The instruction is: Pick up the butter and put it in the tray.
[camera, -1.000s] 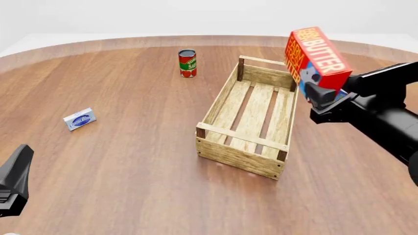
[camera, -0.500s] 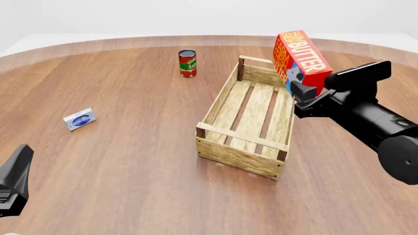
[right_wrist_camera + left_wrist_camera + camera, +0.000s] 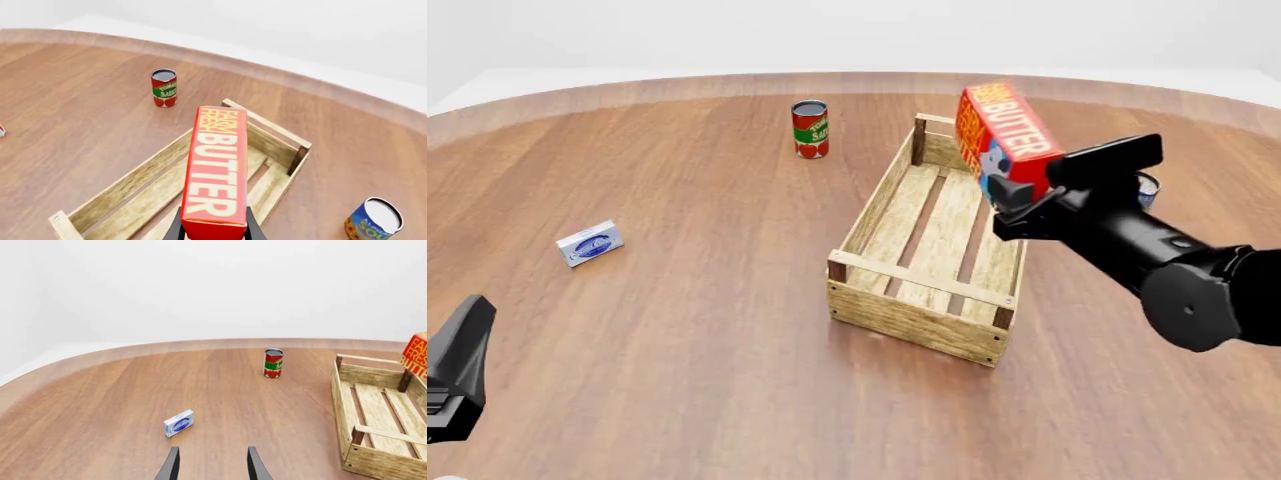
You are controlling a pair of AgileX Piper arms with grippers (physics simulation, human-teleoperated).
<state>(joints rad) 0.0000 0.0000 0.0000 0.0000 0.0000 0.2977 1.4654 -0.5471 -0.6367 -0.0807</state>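
Nearest, at the front-left corner of the worktop point(image 3: 667, 330), the left gripper point(image 3: 210, 467) hangs above the wood with its two dark fingers point(image 3: 170, 467) spread apart and nothing between them; in the front view only a dark part of that arm shows at the near-left edge. A little beyond it and to the left lies a small white-and-blue packet point(image 3: 590, 243), flat on the worktop and well apart from everything else. To the right, the tray point(image 3: 888, 305) sits on the wood with its long axis running near to far, its near end wall closest to the camera and its slatted floor bare. The right gripper point(image 3: 1010, 192) reaches in from the right above the tray's far right part, its fingers clamped on the lower end of the butter point(image 3: 1004, 135). The carton is held aloft and tilted, with its top leaning to the far left, and hangs over the tray's far right corner without touching the wood; in the right wrist view the butter's lettered red face stretches away from the fingers over the slats. Just right of the tray, mostly hidden behind the right arm, stands a blue can point(image 3: 372, 220). Farthest, left of the tray's far end, stands a red-and-green can point(image 3: 810, 129), upright.
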